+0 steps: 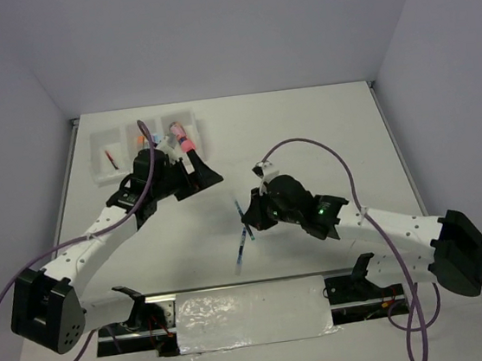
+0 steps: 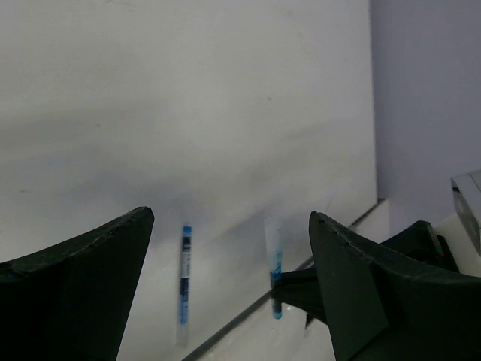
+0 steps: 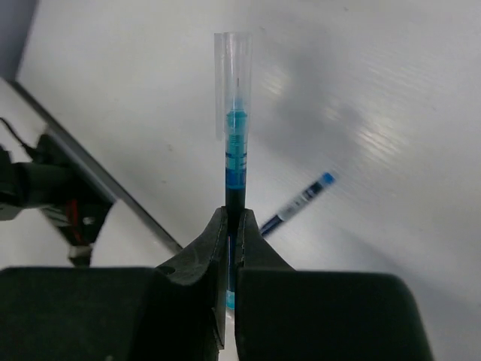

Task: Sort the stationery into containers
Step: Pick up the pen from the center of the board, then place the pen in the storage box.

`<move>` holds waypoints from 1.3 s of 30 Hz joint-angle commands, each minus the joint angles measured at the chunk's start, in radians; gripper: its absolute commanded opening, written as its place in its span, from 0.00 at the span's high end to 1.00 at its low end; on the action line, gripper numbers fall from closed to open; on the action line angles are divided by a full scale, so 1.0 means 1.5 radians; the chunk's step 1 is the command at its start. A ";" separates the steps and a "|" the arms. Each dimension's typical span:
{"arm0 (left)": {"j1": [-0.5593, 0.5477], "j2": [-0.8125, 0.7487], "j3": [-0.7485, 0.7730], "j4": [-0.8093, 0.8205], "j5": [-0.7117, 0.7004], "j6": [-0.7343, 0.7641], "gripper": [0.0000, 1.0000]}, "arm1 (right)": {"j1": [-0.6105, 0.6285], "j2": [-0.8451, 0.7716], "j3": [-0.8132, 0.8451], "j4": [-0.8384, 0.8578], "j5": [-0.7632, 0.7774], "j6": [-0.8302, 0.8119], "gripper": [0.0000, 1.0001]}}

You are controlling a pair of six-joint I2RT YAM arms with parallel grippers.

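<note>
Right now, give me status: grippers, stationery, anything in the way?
Right gripper shut on blue pen. Left gripper open, empty, beside bins. Second blue pen loose on table. Left arm crowds the bins.

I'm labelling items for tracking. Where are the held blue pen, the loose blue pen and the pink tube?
held blue pen point(image 3: 234, 154): right wrist view, blue inner core.
loose blue pen point(image 3: 297, 201): right wrist view, mid-barrel.
pink tube point(image 1: 185, 141): top external view, pink body.

blocked: left arm point(image 1: 99, 236) over bins point(image 1: 100, 166) | free: table's point(image 1: 322, 128) far right half
</note>
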 commanded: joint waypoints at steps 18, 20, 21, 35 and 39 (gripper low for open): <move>-0.118 0.026 0.042 0.122 0.036 -0.042 0.74 | -0.004 -0.009 0.141 0.009 -0.038 -0.032 0.98; -0.126 0.031 0.056 0.100 0.027 -0.027 0.91 | -0.009 0.006 0.155 0.009 -0.038 -0.041 0.95; -0.126 0.031 0.059 0.095 0.015 -0.023 0.94 | -0.019 0.019 0.159 0.008 -0.040 -0.043 0.91; 0.210 0.263 0.433 -0.288 -0.430 0.167 1.00 | -0.124 -0.140 0.096 -0.143 0.065 -0.092 0.34; 0.273 0.388 0.561 -0.318 -0.417 0.154 0.95 | -0.129 -0.159 0.063 -0.146 0.045 -0.103 0.34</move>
